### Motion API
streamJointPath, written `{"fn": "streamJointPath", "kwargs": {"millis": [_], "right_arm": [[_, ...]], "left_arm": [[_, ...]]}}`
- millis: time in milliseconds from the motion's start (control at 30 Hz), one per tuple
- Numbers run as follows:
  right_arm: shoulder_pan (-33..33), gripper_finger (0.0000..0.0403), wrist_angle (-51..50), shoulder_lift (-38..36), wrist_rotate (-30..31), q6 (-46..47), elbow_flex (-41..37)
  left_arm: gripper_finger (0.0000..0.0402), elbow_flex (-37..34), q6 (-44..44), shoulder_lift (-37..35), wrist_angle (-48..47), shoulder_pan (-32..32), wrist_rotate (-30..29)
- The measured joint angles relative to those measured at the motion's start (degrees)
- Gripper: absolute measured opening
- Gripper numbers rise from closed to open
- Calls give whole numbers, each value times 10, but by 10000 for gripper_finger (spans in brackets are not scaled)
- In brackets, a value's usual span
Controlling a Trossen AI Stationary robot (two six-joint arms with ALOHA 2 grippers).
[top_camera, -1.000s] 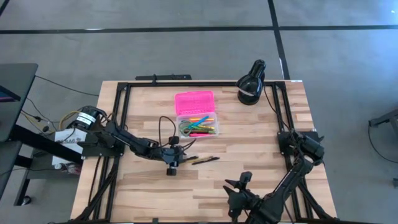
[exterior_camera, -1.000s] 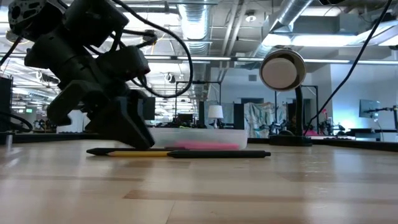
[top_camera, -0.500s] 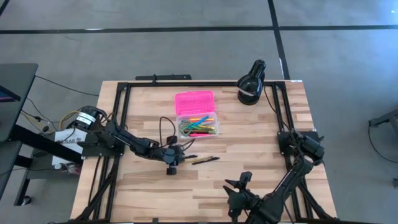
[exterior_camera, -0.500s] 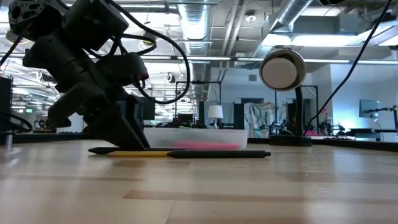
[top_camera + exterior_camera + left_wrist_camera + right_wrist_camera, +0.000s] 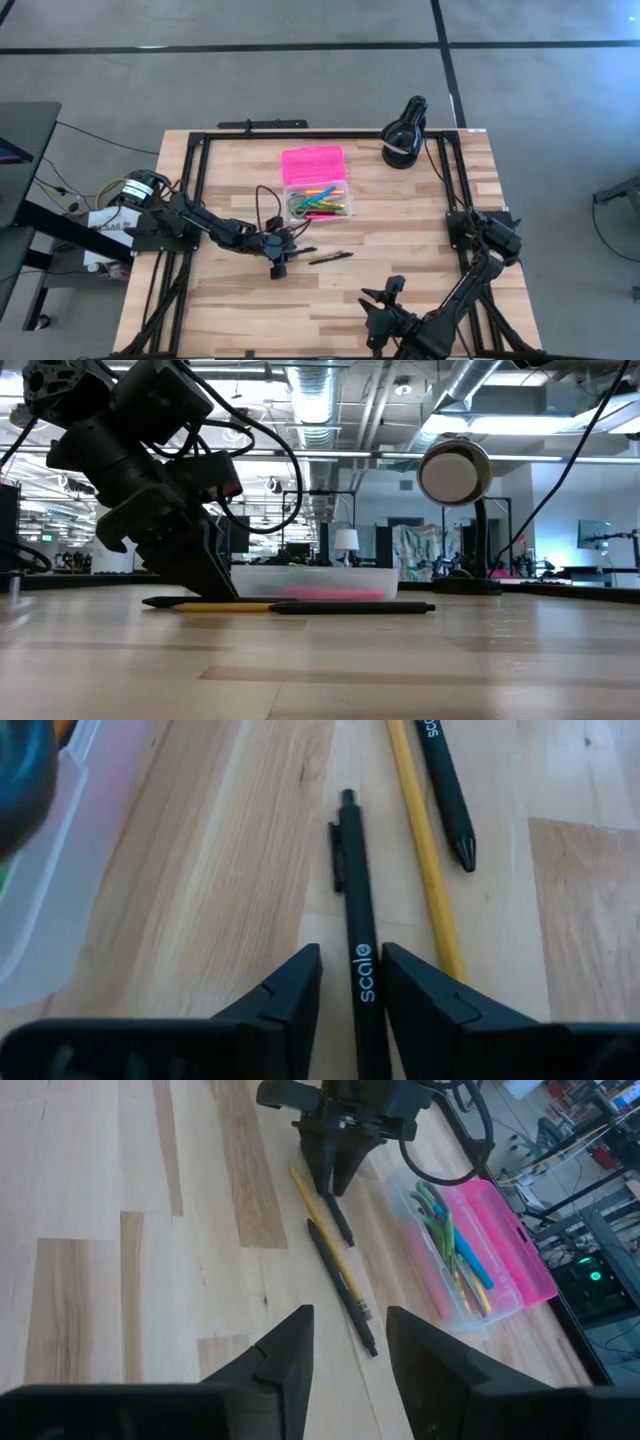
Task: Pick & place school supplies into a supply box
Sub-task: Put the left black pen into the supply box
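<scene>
Surface (image 5: 240, 300) wide, pink-lidded supply box (image 5: 316, 185) beyond left end effector (image 5: 350, 982), already holding supplies
Left end effector down at surface, fingers narrow, straddling black pen (image 5: 357, 930), grip not yet firm
Risk: fingers slide pen out, or catch yellow pencil (image 5: 421, 850) just beside, second black pen (image 5: 447, 792) next over
Right end effector (image 5: 345, 1345) open, idle, well apart

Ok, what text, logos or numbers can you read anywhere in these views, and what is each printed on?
"scale": white print on the black pen lying between the left gripper fingers.
Second black pen: white print at the picture edge, cut off, unreadable.
White label by the left arm's base: too small to read.
Yellow pencil, pink-lidded supply box, black lamp: no text visible.
</scene>
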Motion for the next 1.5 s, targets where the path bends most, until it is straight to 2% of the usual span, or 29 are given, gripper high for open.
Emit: {"fn": "streamJointPath", "kwargs": {"millis": [200, 333, 767, 1167, 1500], "right_arm": [[0, 122, 0, 0, 0, 0, 0], [0, 122, 0, 0, 0, 0, 0], [-1, 122, 0, 0, 0, 0, 0], [-4, 122, 0, 0, 0, 0, 0], [-4, 122, 0, 0, 0, 0, 0]], "left_arm": [[50, -1, 11, 0, -2, 1, -4], [32, -1, 18, 1, -4, 1, -3], [64, 0, 34, 1, -33, 1, 25], [25, 1, 34, 1, -36, 1, 21], [26, 70, 74, 4, -139, 1, 8]]}}
